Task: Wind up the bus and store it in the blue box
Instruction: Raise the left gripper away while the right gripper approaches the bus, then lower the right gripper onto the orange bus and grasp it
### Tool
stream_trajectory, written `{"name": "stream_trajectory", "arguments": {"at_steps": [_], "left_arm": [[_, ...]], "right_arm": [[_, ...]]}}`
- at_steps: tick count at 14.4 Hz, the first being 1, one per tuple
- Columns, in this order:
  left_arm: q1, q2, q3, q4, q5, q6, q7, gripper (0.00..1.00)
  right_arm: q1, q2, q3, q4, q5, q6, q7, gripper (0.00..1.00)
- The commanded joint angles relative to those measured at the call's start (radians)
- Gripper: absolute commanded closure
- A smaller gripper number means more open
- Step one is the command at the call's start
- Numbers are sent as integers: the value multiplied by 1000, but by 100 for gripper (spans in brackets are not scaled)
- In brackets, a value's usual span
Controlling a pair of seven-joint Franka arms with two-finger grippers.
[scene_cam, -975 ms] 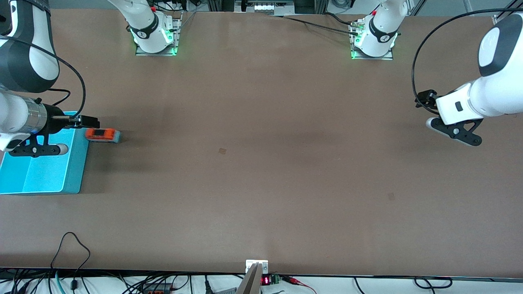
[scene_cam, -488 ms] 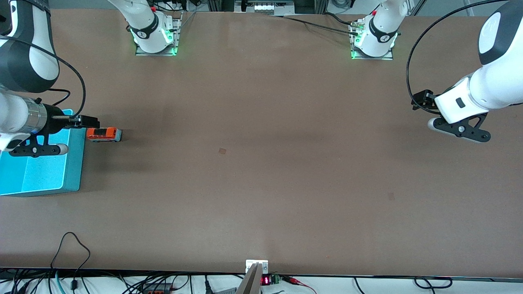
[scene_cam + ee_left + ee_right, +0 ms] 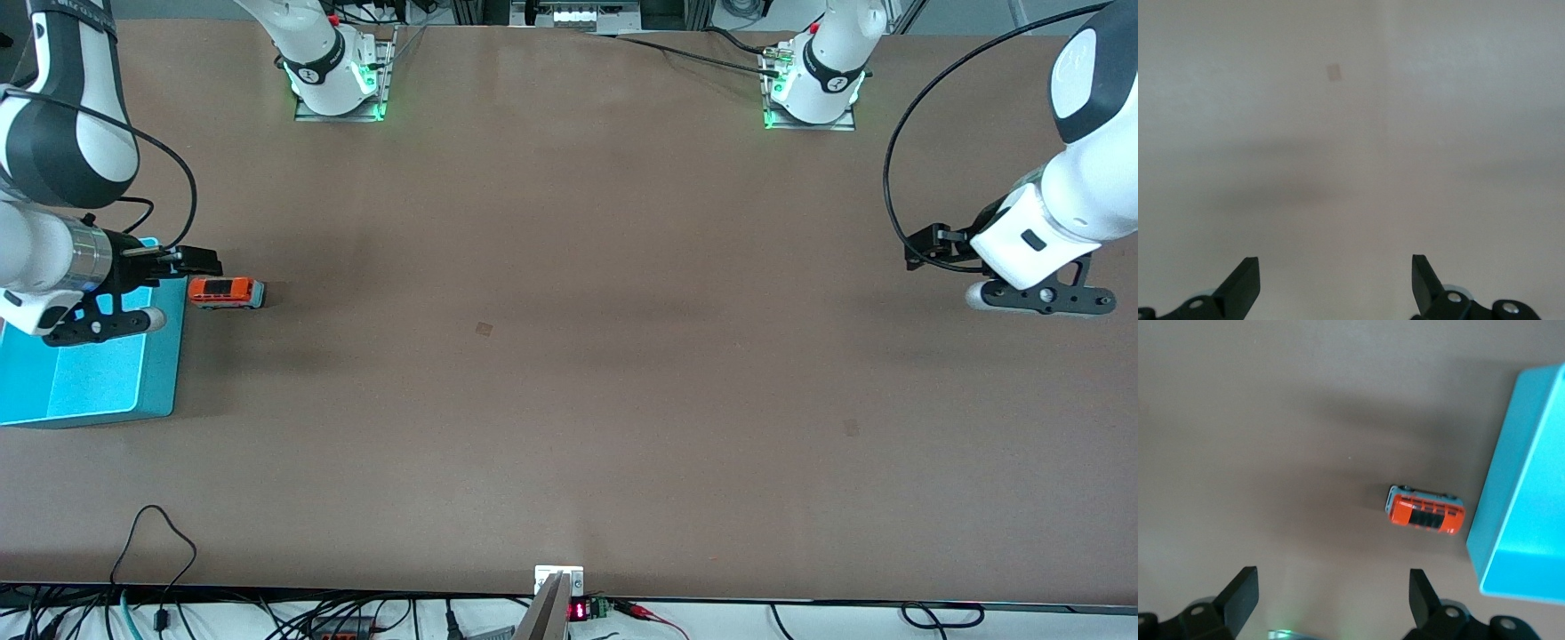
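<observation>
A: So where's the bus [image 3: 226, 292]?
B: On the table just beside the box [image 3: 89, 378], at the right arm's end.
A: And the right gripper [image 3: 200, 262]?
B: Spread and empty, up over the box's edge by the bus.
A: The left gripper [image 3: 925, 247]?
B: Spread too, waiting over bare table [image 3: 569, 356] at its own end

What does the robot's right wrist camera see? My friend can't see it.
A small orange-red toy bus with dark windows sits on the brown table, close beside the big turquoise-blue plastic box. The right gripper hangs above, open and empty.
</observation>
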Motion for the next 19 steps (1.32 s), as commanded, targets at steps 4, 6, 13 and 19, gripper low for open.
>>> {"name": "stream_trajectory", "arguments": {"at_steps": [4,6,13,19], "left_arm": [[-119,-169,147,-208,-19,121,-3,0],[-100,-167,138,-208,-19,111,12,0],[-111,-167,109,-193,-7,66,60,0],[-108,-167,104,-185,-5,63,68,0]], "right_arm": [[-195,-176,146,-393,-53,259,-350,0],[-251,-212,182,-511,-97,383,-478,0],[-381,-155,209,-646,-124,751,-1154,0],[-424,-80,215,-651,-122,779,-1306,0]]}}
